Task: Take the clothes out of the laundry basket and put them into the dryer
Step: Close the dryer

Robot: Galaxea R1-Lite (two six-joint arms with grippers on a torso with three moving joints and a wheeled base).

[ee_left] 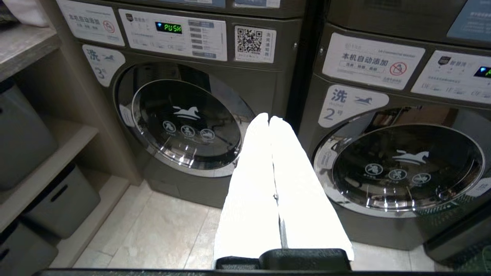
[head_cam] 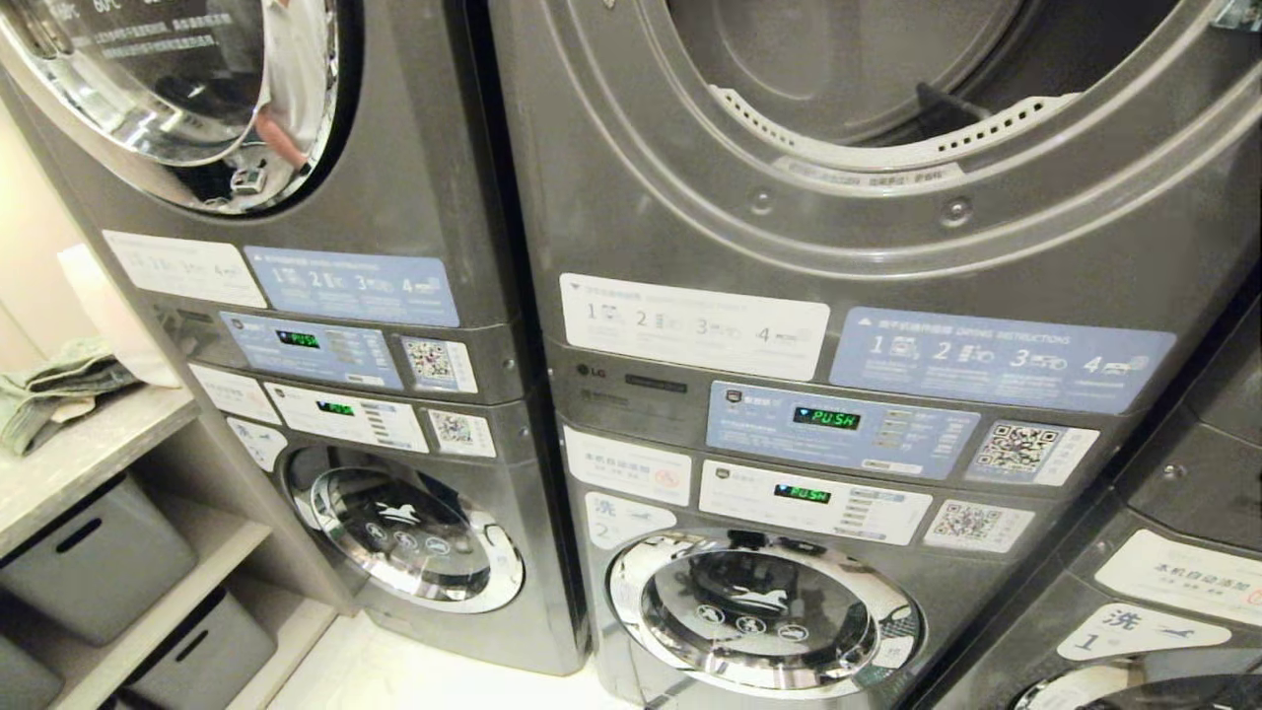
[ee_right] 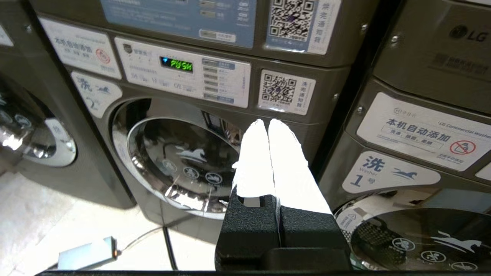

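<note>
**Facing the stacked machines, both hands clenched and empty**

Looking through the head camera, I see two stacked gray laundry units side by side. On the nearer stack the upper dryer (head_cam: 887, 118) stands with its round opening uncovered, so I can see into the drum past the perforated white rim. Below it sit the instruction stickers and two control panels (head_cam: 838, 429) whose green displays read PUSH, then the closed washer door (head_cam: 759, 611) with its chrome ring. The neighboring stack to my left has its upper door (head_cam: 187, 99) shut, reflecting the room.

Neither arm shows in the head view. From the left wrist camera, my left hand (ee_left: 268, 119) is clenched, white fingers pressed together with nothing between them, pointing at the gap between washers marked 3 and 2. My right hand (ee_right: 267, 122) is likewise clenched and empty, aimed near the right edge of washer 2's door.

I cannot see a laundry basket in any view. The only cloth visible is a folded greenish piece (head_cam: 54, 385) lying on the shelf (head_cam: 89, 449) at my far left, above gray storage bins (head_cam: 99, 562).
</note>
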